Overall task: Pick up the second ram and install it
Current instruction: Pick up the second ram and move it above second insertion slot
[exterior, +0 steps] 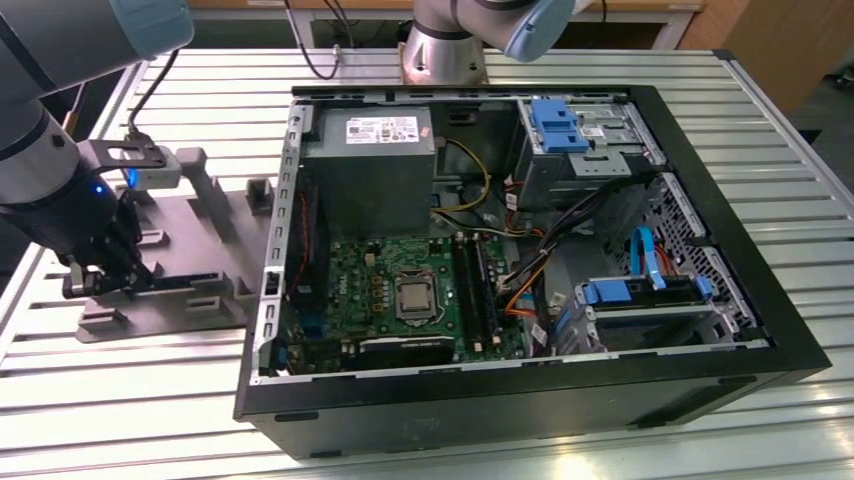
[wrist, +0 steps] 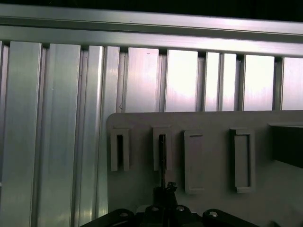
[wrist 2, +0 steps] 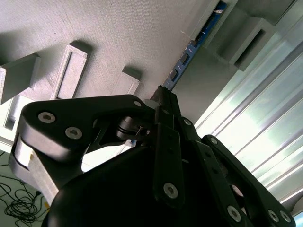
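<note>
Matte black gripper (wrist 2: pixel 163 97) links, bolted and angular, crowded the second wrist view. Their tips were pressed together on one end of the second ram (wrist 2: pixel 191 47) — a thin flat stick with small dark chips, running away over the grey, finely grained holder block (wrist 2: pixel 94 28). In the first wrist view the stick showed edge-on, a dark sliver in one narrow rectangular slot. The block lay on the ribbed aluminium table (exterior: pixel 134 400), at the exterior view's left of the open black computer case (exterior: pixel 534 400) — there the stick showed dark beside the gripper.
</note>
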{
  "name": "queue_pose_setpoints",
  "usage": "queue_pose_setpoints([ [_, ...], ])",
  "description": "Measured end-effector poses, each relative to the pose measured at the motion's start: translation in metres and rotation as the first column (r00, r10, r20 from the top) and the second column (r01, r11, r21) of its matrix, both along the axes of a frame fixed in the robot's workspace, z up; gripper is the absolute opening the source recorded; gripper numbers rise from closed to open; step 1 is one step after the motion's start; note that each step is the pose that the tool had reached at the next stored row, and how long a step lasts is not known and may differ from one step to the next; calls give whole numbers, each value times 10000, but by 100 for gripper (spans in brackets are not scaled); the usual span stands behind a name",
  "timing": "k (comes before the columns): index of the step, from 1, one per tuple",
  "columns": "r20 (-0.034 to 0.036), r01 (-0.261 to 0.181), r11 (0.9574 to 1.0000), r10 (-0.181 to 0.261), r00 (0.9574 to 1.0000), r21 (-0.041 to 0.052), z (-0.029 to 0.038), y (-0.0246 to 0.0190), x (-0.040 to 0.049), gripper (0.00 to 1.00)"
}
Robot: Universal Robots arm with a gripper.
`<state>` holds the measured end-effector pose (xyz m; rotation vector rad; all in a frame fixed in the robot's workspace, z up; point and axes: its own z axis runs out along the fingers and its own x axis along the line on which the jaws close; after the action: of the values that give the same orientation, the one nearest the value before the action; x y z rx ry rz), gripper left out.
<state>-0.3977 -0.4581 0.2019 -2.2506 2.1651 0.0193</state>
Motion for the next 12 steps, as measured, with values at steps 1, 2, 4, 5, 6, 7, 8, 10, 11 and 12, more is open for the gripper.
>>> queue_pose_setpoints([
  [1,0,0,10000,0,10000,0,0,0,0,12],
  [2,0,1,10000,-1,10000,0,0,0,0,12],
  [4,1,1,10000,-1,10000,0,2,0,0,12],
  [5,-1,1,10000,-1,10000,-1,11,0,-1,12],
  [6,-1,1,10000,-1,10000,1,25,0,-1,12],
  [7,0,1,10000,-1,10000,3,39,0,0,12],
  [8,-1,2,10000,-2,10000,3,54,0,-1,12],
  [10,0,2,10000,-2,10000,4,87,0,0,12],
  [11,1,2,10000,-2,10000,5,104,0,0,12],
  [12,1,1,10000,-1,10000,5,121,0,0,12],
])
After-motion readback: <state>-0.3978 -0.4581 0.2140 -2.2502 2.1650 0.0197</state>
